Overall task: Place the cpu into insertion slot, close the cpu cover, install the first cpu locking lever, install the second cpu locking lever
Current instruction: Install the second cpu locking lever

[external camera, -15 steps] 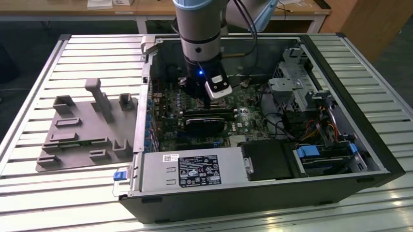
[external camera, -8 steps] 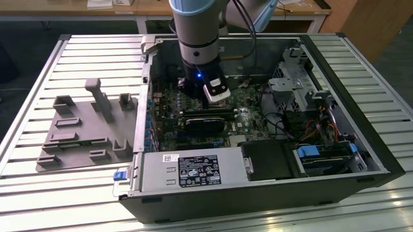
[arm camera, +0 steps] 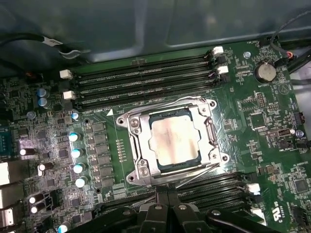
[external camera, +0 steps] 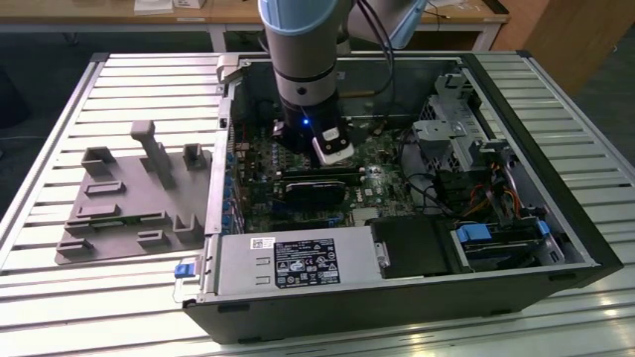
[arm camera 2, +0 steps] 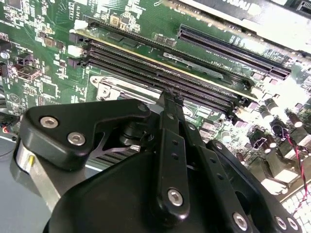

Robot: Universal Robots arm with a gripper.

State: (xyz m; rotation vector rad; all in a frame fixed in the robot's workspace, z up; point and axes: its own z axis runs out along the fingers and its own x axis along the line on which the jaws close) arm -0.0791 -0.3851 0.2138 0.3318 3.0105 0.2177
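Note:
In the first wrist view the cpu [arm camera: 174, 141] lies flat in its socket, its silver-grey top showing. The cpu cover [arm camera: 139, 145], a silver frame plate, lies down around it. A thin wire lever [arm camera: 165, 103] runs along one socket edge and another lever [arm camera: 199, 175] along the opposite edge; whether they are latched I cannot tell. My gripper [arm camera: 167, 193] hovers just off the socket's edge, its black fingers pressed together with nothing between them. In the second wrist view the gripper [arm camera 2: 170, 97] tapers to a shut tip over a silver socket corner [arm camera 2: 114, 90]. The arm [external camera: 303, 82] reaches down into the open computer case.
Memory slots [arm camera: 141, 82] flank the socket on two sides, and capacitors [arm camera: 77, 153] stand beside it. A black graphics card [external camera: 317, 190], a power supply [external camera: 293, 264] and a drive cage [external camera: 456, 134] crowd the case. A grey fixture plate [external camera: 129, 201] lies at the exterior view's left.

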